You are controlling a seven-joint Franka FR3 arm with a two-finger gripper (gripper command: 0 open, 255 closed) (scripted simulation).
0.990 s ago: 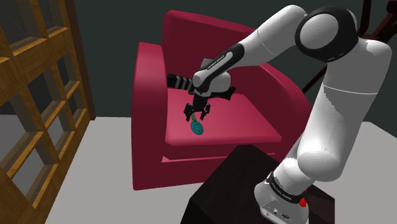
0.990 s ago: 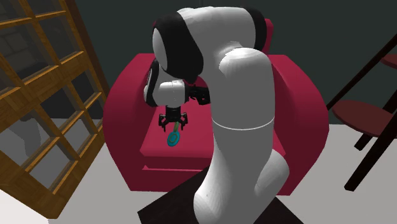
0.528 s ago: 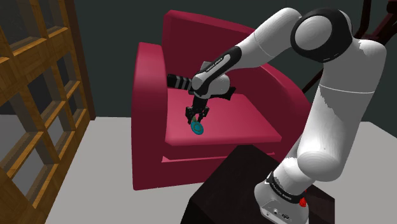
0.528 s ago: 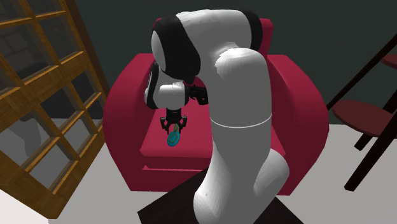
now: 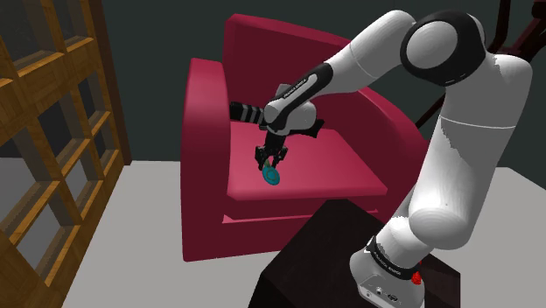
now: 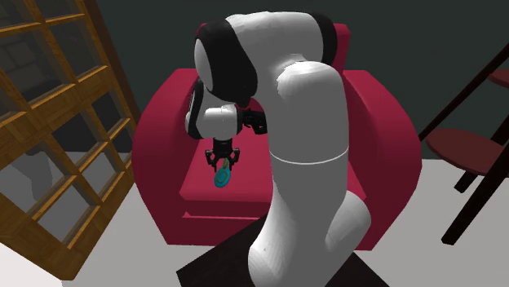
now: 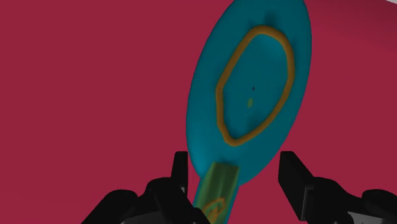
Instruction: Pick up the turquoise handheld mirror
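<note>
1. On the seat cushion (image 5: 332, 166) of the dark red armchair (image 5: 206, 114), the turquoise handheld mirror (image 5: 272, 176) lies flat. It is toward the shoulder view's left and near the cushion's front edge. Its round head points forward and its handle (image 7: 216, 191) runs back under the gripper (image 5: 270, 162).
2. A second ago the gripper hung a little higher, with its fingers (image 7: 180, 170) spread wide. Half a second ago it had come down and the fingers had drawn in. Since then nothing has shifted in either exterior view.
3. In the wrist view the two fingers flank the neck where the head narrows into the handle. Each inner face sits at the turquoise rim, so I read them as clamped on the mirror rather than merely straddling it.
4. The mirror rests on the cushion; it is gripped but not yet raised.
5. My judgement is that the closing is over and only the lift remains. The hold sits on a thin, tapering edge low on the head, so the mirror could pivot or slip out as it leaves the soft seat. A slow, straight rise would suit.
</note>
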